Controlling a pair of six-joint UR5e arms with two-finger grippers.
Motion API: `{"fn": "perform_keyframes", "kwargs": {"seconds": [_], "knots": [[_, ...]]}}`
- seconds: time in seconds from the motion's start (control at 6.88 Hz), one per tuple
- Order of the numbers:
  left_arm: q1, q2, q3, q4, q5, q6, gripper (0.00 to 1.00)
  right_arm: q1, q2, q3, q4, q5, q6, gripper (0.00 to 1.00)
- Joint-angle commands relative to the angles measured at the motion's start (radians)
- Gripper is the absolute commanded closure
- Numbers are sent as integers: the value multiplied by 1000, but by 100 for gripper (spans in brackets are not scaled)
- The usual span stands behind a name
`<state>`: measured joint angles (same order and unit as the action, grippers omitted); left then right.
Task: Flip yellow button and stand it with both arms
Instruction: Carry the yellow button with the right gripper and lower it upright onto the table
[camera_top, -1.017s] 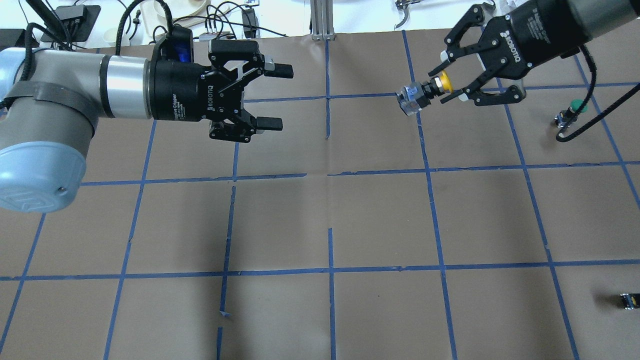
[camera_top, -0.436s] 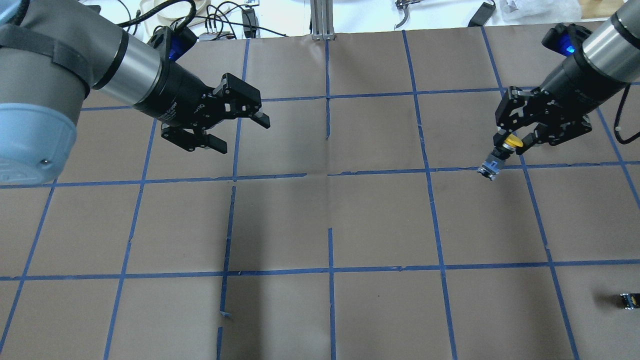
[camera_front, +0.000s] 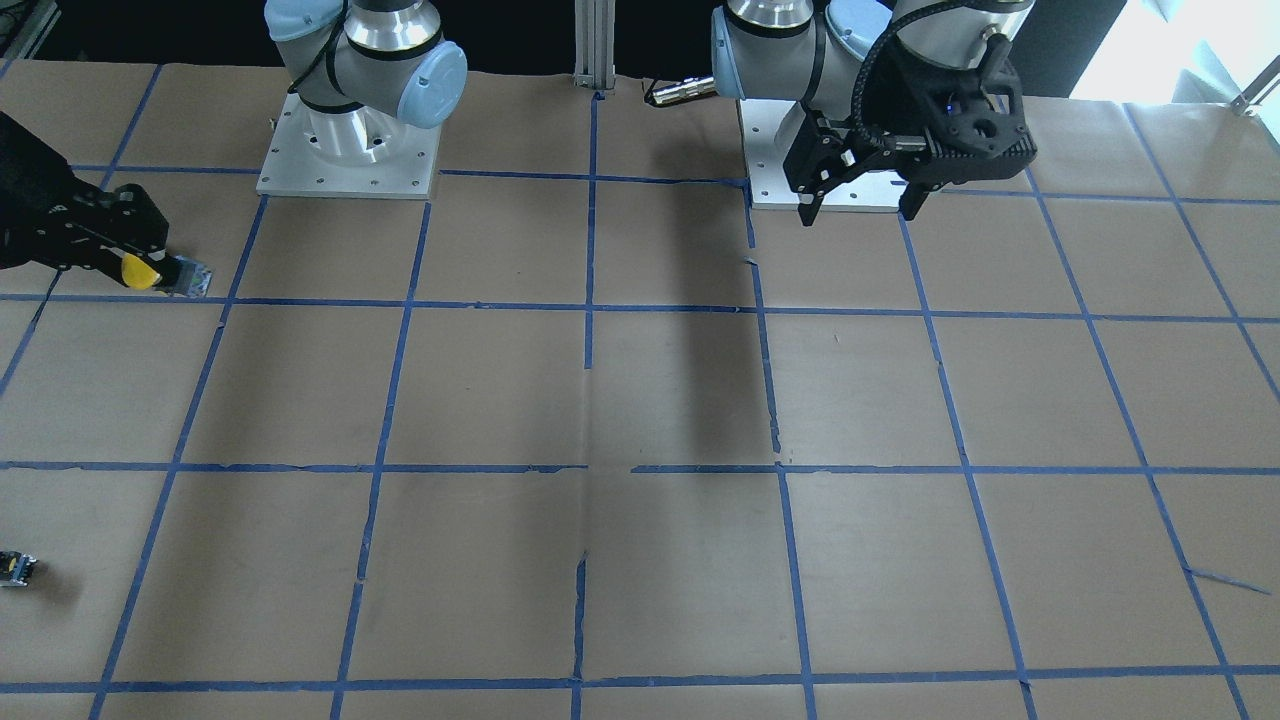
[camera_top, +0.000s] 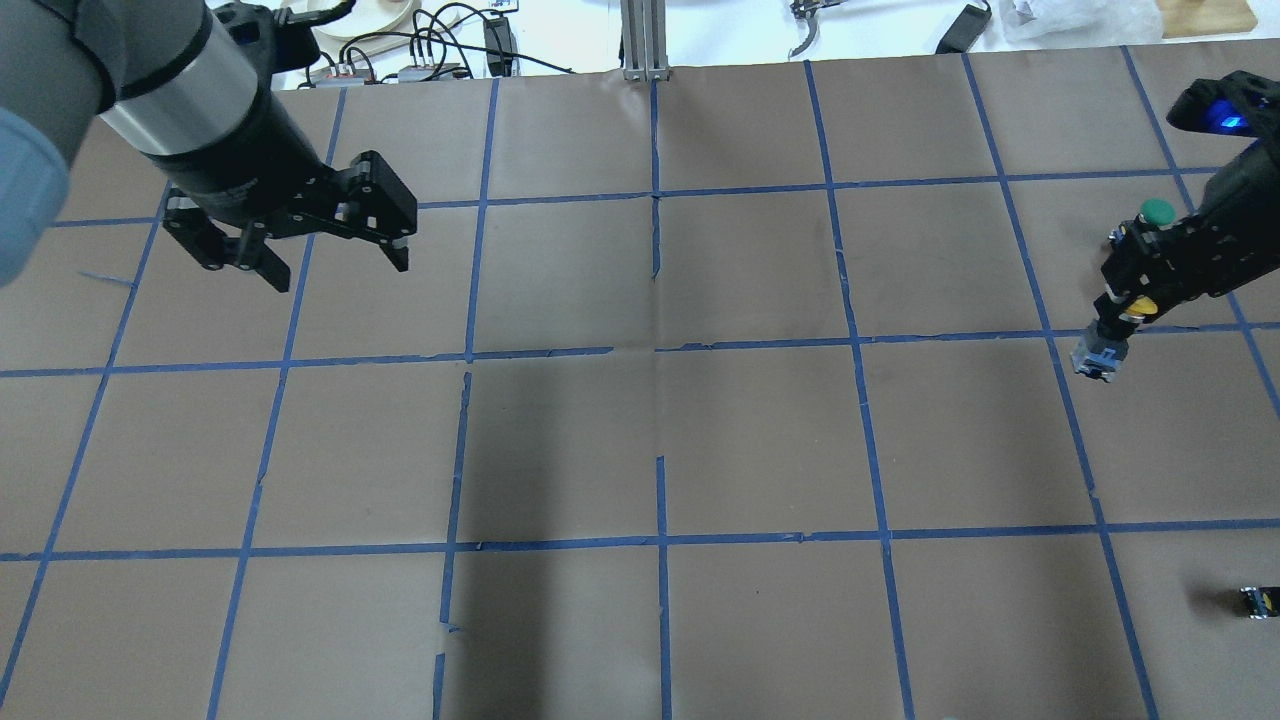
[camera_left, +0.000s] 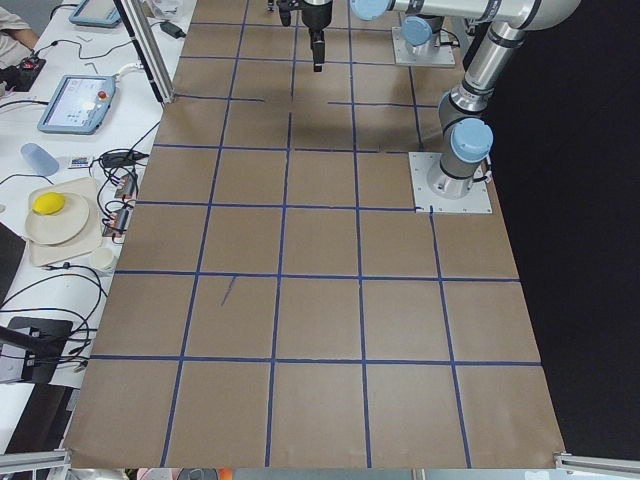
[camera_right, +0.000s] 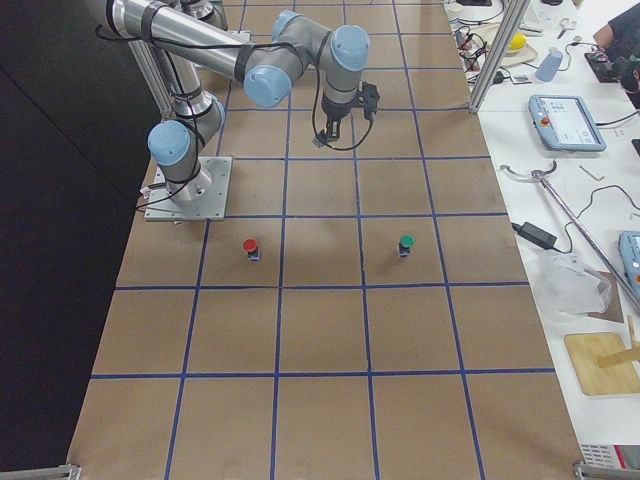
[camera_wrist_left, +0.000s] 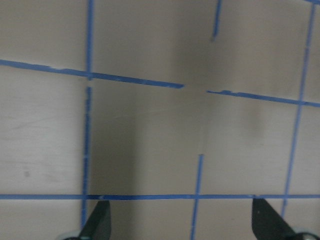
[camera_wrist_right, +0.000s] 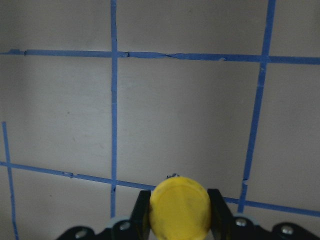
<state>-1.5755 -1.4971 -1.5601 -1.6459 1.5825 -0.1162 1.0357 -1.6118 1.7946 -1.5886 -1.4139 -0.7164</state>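
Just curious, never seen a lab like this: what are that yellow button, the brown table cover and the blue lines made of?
Yellow button: cap looks like matte plastic, evenly coloured, no glint. Table cover: probably paper, given creases and a fold line. Blue lines: likely tape, with torn, ragged ends.

Four exterior views — two wrist-mounted

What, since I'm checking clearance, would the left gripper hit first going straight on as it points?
Probably only the table's brown paper: the left gripper, jaws open, points down at it, with nothing between them in the wrist view. Its height is unclear.
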Motion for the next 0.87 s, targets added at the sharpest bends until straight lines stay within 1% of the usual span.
{"fn": "perform_keyframes", "kwargs": {"seconds": [0.0, 0.15, 0.29, 0.44, 0.58, 0.73], "knots": [[21, -2, 35, -14, 31, 100, 0, -167, 6, 125, -232, 1, -493, 84], [41, -6, 19, -11, -4, 99, 0, -213, 7, 167, -310, 9, -678, 85], [40, -34, 12, 36, -21, 90, 0, -251, 35, 179, -355, 16, -819, 85], [46, -41, 15, 56, -59, 99, 0, -291, 106, 175, -413, 24, -979, 84], [46, -42, 18, 48, -53, 99, 0, -325, 168, 173, -451, 92, -1141, 84], [60, -35, 18, 46, -56, 102, 0, -370, 211, 173, -449, 143, -1261, 84]]}}
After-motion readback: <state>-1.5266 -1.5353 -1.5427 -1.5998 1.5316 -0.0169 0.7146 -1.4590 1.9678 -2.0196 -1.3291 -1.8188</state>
